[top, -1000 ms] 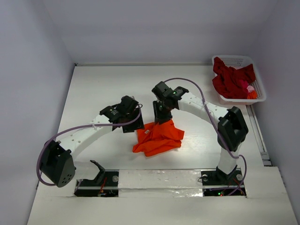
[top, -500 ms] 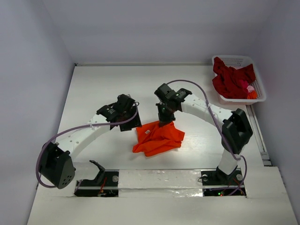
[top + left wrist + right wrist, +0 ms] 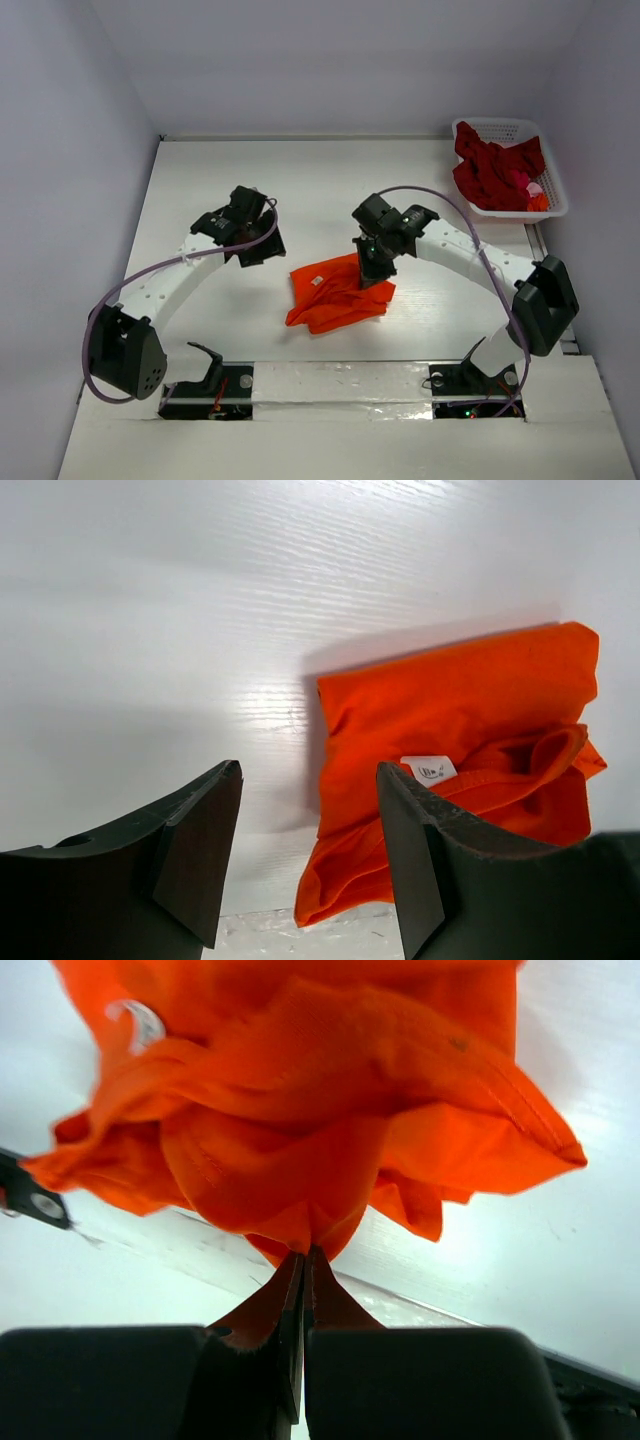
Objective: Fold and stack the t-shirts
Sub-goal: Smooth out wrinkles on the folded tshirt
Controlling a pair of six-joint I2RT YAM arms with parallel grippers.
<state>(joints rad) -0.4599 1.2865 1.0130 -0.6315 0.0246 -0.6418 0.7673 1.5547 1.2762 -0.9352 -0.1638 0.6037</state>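
R hand point(image 3: 303, 1256) pinches orange t-shirt point(image 3: 335, 298), lying left-right w/ label point(image 3: 428, 770) left; L hand point(image 3: 310, 772) released.

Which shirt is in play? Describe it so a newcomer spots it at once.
On the white table, near its front middle, lies a crumpled bright orange fabric t-shirt, pinched by the right gripper. Unlike the dark red shirts in the white plastic lattice basket at the far right corner, it shows a small white neck label.
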